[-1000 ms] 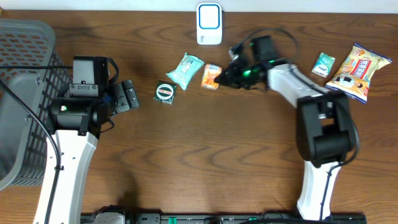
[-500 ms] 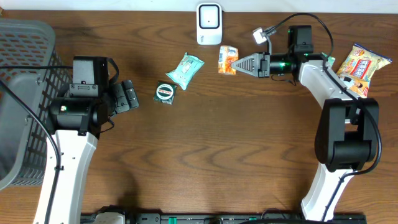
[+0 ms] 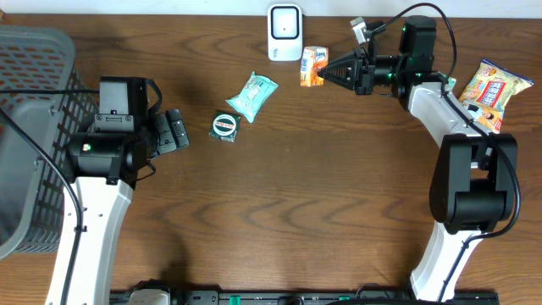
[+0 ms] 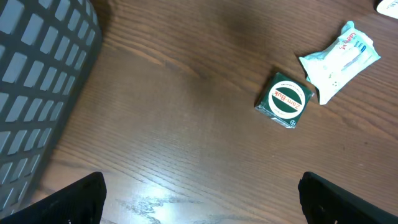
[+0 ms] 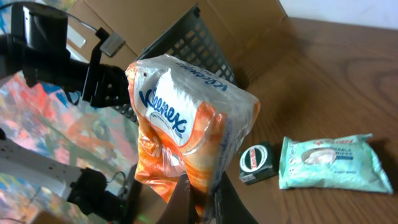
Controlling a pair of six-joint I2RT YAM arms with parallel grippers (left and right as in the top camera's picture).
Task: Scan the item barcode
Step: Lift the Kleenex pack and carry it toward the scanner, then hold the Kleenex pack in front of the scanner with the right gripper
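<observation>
Ok so the big brown wooden table (image 3: 279, 220) takes up basically everything, and the next biggest thing is the grey mesh basket (image 3: 51, 93) parked at the far left edge. The left arm sits right beside it, and the left gripper (image 3: 174, 131) is spread as wide as it goes with nothing in it; in the left wrist view you can just see the 2 dark fingertips (image 4: 74, 199) at the bottom corners with bare wood between them. The right arm reaches across the back of the table, and the right gripper (image 3: 329, 72) is clamped tight on the bottom edge of the Kleenex pack (image 3: 312, 67). It holds the orange and white pack up off the wood, just to the right of the white scanner (image 3: 285, 32) that stands at the back edge. A yellow chips bag (image 3: 491, 89) lies over at the far right. Between the 2 arms there's a teal wipes packet (image 3: 252, 95), and touching its lower left corner is a little green Zam-Buk box (image 3: 225, 126).
</observation>
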